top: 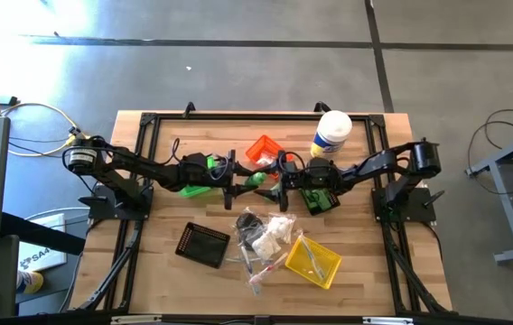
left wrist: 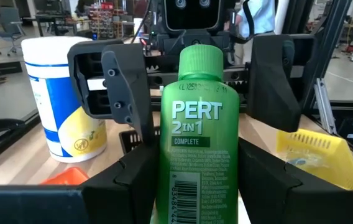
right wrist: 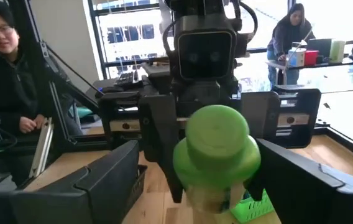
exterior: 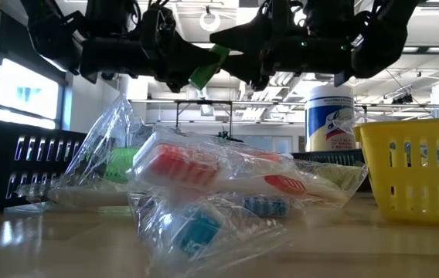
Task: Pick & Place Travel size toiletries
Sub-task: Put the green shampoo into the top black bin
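A green Pert bottle (left wrist: 196, 137), one of the travel size toiletries, hangs level above the table's middle (top: 256, 179), its cap (right wrist: 217, 152) toward the table's right. My left gripper (top: 238, 181) is shut on it. My right gripper (top: 276, 179) is open. Its fingers (left wrist: 127, 93) stand on either side of the cap end, apart from it. More toiletries in clear wrapping lie in a pile (top: 265, 236) on the near part of the table (exterior: 204, 185). My left gripper pinches the bottle's lower body (left wrist: 167, 180) between its two fingers, one on each side. The fingers come level from the table's left and lie along the bottle. The bottle is lifted clear of the table, lying level, label up.
A white canister with a yellow label (top: 332, 134) stands at the far right. An orange bin (top: 262, 149) and a green bin (top: 315, 200) sit under the arms. A black bin (top: 204, 244) and a yellow bin (top: 313, 260) flank the pile. People show beyond the table.
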{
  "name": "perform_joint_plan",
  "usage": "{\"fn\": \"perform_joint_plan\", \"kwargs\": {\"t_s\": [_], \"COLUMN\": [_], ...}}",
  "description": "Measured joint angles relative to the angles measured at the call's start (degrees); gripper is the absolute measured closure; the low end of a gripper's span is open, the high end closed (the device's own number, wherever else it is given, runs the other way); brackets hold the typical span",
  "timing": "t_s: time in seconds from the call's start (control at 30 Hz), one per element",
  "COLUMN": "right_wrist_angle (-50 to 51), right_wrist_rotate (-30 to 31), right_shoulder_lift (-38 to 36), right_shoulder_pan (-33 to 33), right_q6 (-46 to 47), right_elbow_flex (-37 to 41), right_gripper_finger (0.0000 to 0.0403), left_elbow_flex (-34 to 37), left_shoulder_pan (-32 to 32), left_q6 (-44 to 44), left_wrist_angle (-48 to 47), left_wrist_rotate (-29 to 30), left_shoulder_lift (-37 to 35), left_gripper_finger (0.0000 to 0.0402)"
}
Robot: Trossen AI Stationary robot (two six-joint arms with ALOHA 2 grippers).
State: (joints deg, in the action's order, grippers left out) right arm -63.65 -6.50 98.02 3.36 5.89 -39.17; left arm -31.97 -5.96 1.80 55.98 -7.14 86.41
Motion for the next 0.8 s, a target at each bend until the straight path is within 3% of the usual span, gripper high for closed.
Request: {"fn": "perform_joint_plan", "kwargs": {"t_s": [0.47,0.8], "right_wrist_angle": [0.8,0.9], "right_wrist_rotate": [0.6,0.7], "right_shoulder_lift": [0.0,0.0], "right_shoulder_pan": [0.0,0.0], "right_q6": [0.0,0.2], "right_elbow_flex": [0.0,0.0], "right_gripper_finger": [0.0208,0.0239], "left_elbow_flex": [0.0,0.0], "left_shoulder_pan": [0.0,0.0], "left_q6": [0.0,0.4], "left_wrist_angle": [-0.1,-0.1], "left_wrist_rotate": [-0.1,0.0], "left_shoulder_lift": [0.0,0.0], "left_gripper_finger": [0.0222,0.0222]}}
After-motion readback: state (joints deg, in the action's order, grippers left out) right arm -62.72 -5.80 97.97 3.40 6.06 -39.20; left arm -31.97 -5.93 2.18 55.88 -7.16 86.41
